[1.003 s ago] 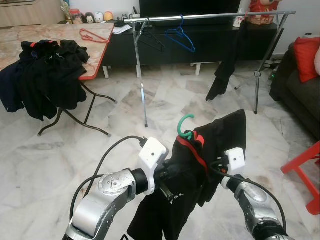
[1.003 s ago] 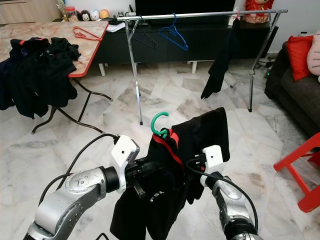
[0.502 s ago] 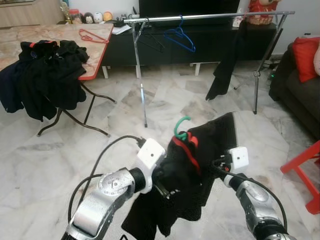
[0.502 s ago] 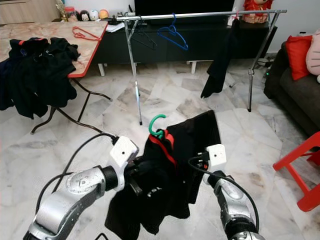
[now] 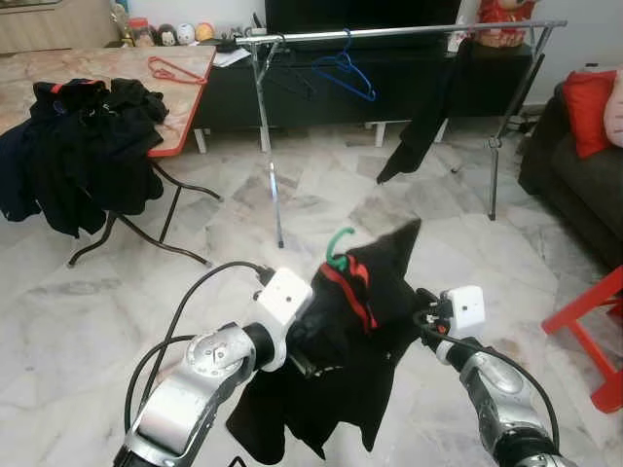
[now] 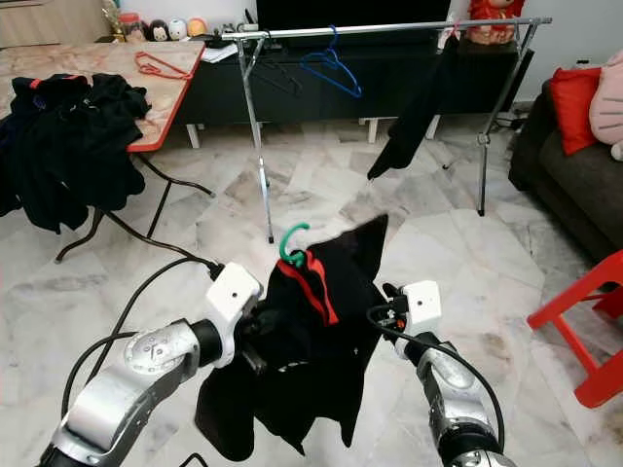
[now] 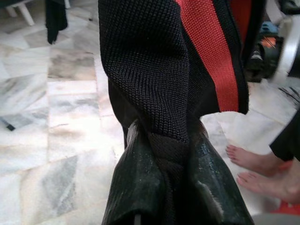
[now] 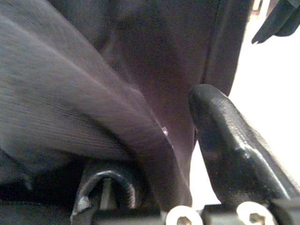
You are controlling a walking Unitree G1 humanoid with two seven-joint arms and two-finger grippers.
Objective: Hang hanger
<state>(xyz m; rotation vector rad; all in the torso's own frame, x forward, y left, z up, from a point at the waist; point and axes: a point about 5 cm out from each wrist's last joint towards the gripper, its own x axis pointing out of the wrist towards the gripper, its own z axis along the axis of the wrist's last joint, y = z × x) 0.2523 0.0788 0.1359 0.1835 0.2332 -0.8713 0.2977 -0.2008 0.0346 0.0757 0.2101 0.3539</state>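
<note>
A green hanger hook (image 5: 339, 245) sticks up from a black garment with red trim (image 5: 343, 336) that I hold low in front of me between both arms. My left gripper (image 7: 166, 136) is shut on a bunched fold of this garment, its fingers (image 7: 136, 187) wrapped by the knit. On the garment's other side my right gripper (image 5: 417, 321) is open at the cloth; one finger (image 8: 225, 140) shows beside the fabric. A silver clothes rail (image 5: 389, 33) stands ahead across the room, well beyond the grippers.
A blue hanger (image 5: 343, 78), a black hanger (image 5: 292, 83) and a dark garment (image 5: 419, 122) hang on the rail. At left a table (image 5: 190, 107) bears black clothes (image 5: 83, 136) and a red hanger (image 5: 175, 70). Red stool (image 5: 594, 331) and sofa (image 5: 574, 156) at right. A person's bare feet (image 7: 253, 171).
The view has shifted slightly. The held garment has swung, its right corner now rising to a point. The dark garment on the rail has swung leftward.
</note>
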